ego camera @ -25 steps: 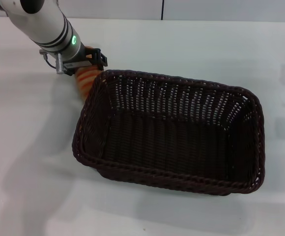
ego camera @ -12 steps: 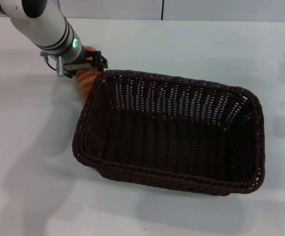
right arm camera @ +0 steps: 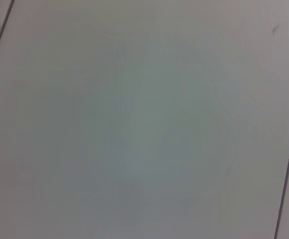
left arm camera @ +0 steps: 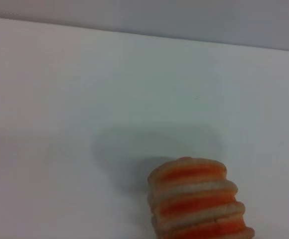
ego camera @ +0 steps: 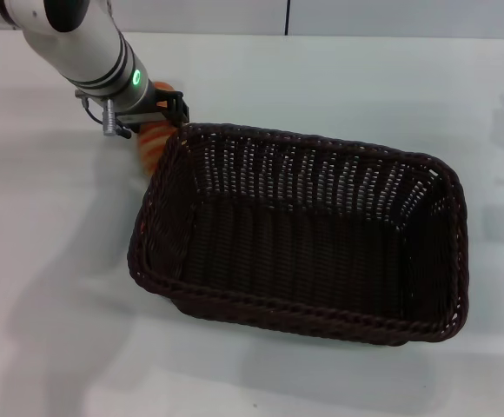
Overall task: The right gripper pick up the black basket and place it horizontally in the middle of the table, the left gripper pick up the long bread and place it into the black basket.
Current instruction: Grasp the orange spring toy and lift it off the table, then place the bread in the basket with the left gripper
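Black basket point(ego camera: 308, 234) lies lengthwise mid-tabletop point(ego camera: 52, 261), empty. Left pincer point(ego camera: 152, 113) sits over the long bread point(ego camera: 154, 139) just outside the basket's far-left corner. Bread mostly hidden by pincer and rim; cannot tell if clenched. Right pincer out of view.

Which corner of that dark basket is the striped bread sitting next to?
The far corner on the robot's left of the black basket. The long bread lies just outside it, under the left end effector; no other corner has anything beside it.
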Robot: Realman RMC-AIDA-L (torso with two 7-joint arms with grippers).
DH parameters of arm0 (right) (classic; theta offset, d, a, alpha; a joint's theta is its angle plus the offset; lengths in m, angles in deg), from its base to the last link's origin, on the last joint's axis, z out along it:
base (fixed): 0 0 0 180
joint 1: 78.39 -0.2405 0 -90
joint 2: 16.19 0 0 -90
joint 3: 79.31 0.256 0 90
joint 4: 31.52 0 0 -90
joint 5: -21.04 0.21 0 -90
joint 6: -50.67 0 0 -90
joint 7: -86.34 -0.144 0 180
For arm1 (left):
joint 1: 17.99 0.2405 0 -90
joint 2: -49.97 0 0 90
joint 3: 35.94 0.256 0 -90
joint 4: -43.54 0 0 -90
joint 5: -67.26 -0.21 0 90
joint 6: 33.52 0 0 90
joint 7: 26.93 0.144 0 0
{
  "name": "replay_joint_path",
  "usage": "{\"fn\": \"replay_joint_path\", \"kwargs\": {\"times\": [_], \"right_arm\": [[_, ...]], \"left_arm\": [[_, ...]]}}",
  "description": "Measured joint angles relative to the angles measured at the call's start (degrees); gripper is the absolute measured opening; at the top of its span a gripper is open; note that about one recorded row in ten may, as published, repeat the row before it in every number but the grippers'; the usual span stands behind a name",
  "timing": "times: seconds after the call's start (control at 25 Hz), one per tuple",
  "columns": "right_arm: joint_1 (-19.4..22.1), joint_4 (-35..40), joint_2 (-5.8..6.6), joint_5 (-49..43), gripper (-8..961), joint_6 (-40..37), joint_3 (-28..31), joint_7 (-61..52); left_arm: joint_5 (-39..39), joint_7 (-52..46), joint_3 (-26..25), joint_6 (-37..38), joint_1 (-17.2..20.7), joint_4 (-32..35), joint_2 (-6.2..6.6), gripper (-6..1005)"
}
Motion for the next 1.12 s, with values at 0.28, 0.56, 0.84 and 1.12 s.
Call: {"fn": "replay_joint_path", "kwargs": {"times": [0.28, 0.56, 0.84, 1.12], "right_arm": [[0.23, -0.11, -0.2, 0.0, 371, 0.0, 0.08, 0.03], [0.32, -0.26, -0.43, 0.0, 371, 0.0, 0.83, 0.43], [-0.46, 0.19, -0.88, 0.29, 371, -0.02, 1.84, 0.58], [-0.59, 0.21, -1.04, 0.46, 371, 0.03, 4.59, 0.6]], "left_arm": [[0.3, 1.28, 0.46, 0.2, 0.49, -1.31, -0.04, 620], [0.54, 5.4, -0.16, 0.05, 4.93, -8.23, 0.15, 533], [2.05, 14.14, -3.32, -0.88, 9.2, -16.82, 0.34, 479], [8.32, 29.17, -12.56, -5.66, 10.52, -22.78, 0.52, 435]]}}
